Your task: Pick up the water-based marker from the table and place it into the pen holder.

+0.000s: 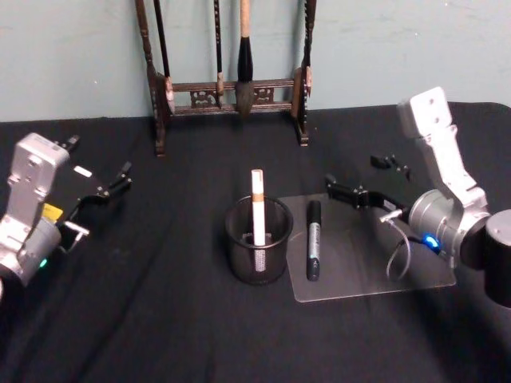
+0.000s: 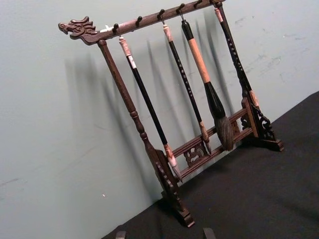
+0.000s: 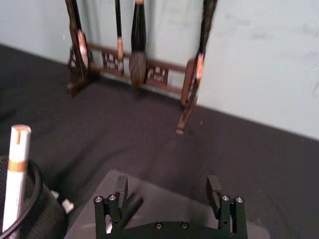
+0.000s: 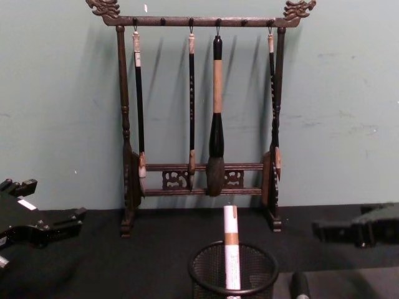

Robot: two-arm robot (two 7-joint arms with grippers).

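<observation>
The pen holder — a black wire-mesh cup — stands at lower centre on the black desk; the white, orange-banded marker stands upright inside, top above the rim.

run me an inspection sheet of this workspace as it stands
surface: matt black table, nothing spilled
job's things: pen holder upright at centre, white pen standing in it; black marker lying on a clear sheet to its right
grippers: left gripper open, empty, over the table's left side; right gripper open, empty, over the sheet's far edge
cables: grey loop at the right wrist
surroundings: brush rack with four brushes, pale wall
</observation>
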